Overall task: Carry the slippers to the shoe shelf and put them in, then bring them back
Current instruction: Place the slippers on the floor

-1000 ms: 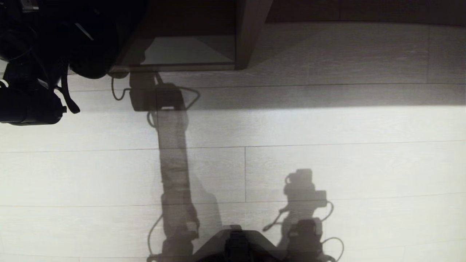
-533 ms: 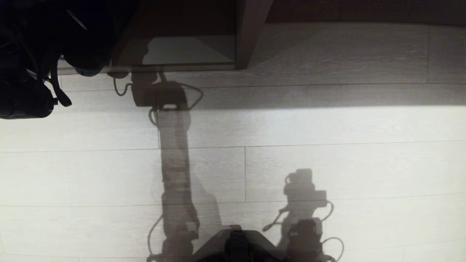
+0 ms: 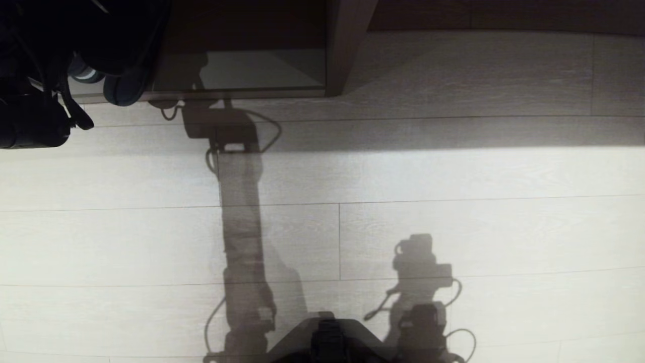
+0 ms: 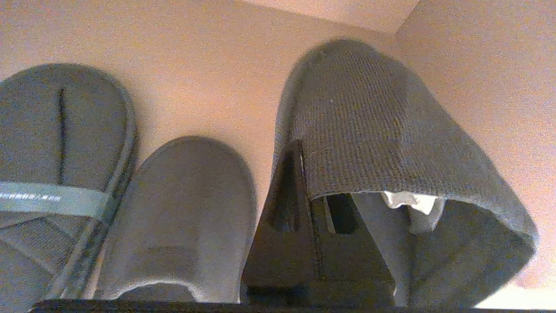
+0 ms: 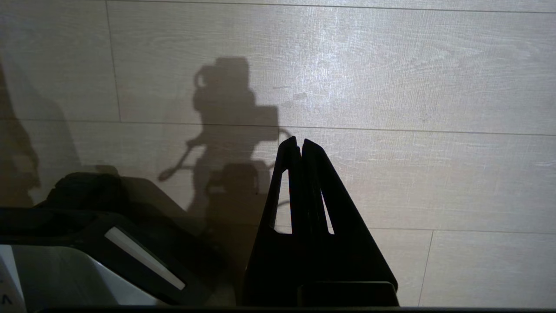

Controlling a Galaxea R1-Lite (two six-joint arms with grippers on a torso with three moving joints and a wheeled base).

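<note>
Now that the left gripper (image 4: 299,174), clamped on the upper edge of one of the slippers (image 4: 369,130), has advanced further into the shoe shelf (image 3: 262,70) than a second ago, you may judge the put-in step nearly complete, its mate (image 4: 186,208) lying just beside the fingers.

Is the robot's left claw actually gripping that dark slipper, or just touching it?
Gripping: in the left wrist view the left gripper is shut on the upper edge of one of the slippers, one finger inside.
</note>
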